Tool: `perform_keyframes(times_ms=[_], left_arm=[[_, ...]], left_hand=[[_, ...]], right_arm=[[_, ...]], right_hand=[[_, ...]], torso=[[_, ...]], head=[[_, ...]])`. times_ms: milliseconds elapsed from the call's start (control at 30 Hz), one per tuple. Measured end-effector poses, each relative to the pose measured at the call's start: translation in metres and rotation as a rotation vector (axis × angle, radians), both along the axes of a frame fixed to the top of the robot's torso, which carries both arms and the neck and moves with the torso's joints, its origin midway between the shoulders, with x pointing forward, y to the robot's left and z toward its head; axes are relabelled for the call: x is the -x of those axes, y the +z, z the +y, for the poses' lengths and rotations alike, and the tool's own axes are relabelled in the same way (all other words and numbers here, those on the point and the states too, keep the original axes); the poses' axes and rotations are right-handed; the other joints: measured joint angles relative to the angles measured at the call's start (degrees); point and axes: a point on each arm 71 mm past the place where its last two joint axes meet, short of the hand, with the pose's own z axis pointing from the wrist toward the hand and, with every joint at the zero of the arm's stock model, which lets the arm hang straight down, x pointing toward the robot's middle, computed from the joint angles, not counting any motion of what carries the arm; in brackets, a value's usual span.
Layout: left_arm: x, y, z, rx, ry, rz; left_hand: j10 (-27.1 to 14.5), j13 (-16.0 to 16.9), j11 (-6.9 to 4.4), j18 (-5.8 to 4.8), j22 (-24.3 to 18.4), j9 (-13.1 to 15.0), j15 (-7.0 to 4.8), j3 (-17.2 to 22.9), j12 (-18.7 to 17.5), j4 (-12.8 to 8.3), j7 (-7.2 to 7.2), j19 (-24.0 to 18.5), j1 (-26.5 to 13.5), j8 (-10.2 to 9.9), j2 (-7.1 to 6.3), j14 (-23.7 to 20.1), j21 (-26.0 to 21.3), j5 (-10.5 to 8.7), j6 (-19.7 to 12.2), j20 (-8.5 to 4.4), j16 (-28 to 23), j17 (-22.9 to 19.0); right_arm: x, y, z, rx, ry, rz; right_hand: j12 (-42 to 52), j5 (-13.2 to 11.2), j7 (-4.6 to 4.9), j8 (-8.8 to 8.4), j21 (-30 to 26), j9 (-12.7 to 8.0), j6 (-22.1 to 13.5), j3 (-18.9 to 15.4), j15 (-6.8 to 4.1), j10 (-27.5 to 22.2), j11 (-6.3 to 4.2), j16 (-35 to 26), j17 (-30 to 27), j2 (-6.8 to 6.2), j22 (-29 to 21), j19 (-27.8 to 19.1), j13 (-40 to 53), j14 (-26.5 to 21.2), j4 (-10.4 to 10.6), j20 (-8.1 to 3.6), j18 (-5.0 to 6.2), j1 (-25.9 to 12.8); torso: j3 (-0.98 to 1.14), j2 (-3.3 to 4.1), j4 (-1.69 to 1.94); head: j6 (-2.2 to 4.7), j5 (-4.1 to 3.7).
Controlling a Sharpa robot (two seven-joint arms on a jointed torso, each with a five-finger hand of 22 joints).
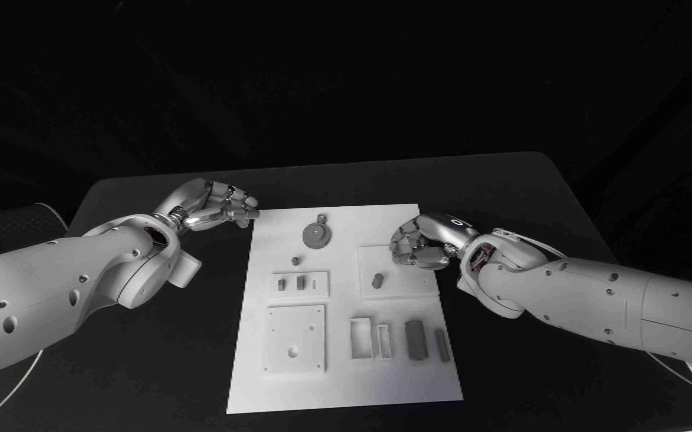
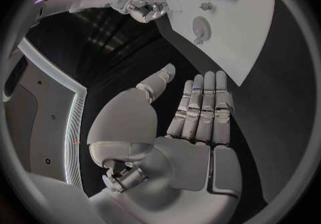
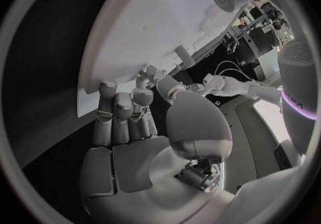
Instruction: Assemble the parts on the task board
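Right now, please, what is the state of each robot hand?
Left robot hand: open, holding nothing, beside the task board.
Right robot hand: over the board; holding anything cannot be told.

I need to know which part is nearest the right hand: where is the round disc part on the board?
In the head view, the round disc part lies near the task board's far edge, left of the right hand.

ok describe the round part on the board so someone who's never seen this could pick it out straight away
Start at the white task board in the middle of the black table. On its far end, between the two hands, lies the round part, a flat grey disc with a small knob just beyond it. Every other piece on the board is rectangular or a small block; this is the only circle.
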Motion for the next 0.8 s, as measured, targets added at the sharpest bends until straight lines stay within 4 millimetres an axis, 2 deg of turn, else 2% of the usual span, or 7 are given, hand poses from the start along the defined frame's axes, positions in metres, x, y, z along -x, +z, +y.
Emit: perform_keyframes(times_ms=[467,800], left_arm=[[0.0,0.0,0.003,-0.003,0.007,0.0],[-0.001,0.0,0.006,-0.005,0.014,0.0]], left_hand=[[0.0,-0.1,0.0,-0.01,0.0,-0.1,0.0,0.0,0.0,0.0,0.0,0.0,0.2,0.0,0.23,0.0,0.0,0.0,0.0,0.0,0.0,0.1],[0.0,-0.2,0.0,-0.02,0.0,0.0,0.0,0.0,-0.2,0.0,0.0,0.0,0.4,0.0,0.03,0.0,0.0,0.0,0.0,0.0,0.0,0.1]], right_arm=[[0.003,0.002,0.0,0.006,0.006,-0.007],[0.003,0.012,0.0,0.004,0.017,-0.026]], right_hand=[[0.0,0.0,-0.09,0.18,-0.1,0.0,0.4,0.2,0.02,0.0,0.0,0.0,0.0,0.04,0.0,0.0,0.0,0.0,0.2,0.0,-0.07,0.0],[-0.2,0.0,0.0,0.18,-0.1,0.0,0.6,0.2,-0.1,0.0,0.01,0.0,0.0,0.03,0.0,0.0,0.0,0.3,0.2,0.0,-0.11,-0.1]], torso=[[-0.05,0.0,-0.02],[-0.1,0.0,-0.01]], head=[[0.07,0.0],[0.05,0.06]])
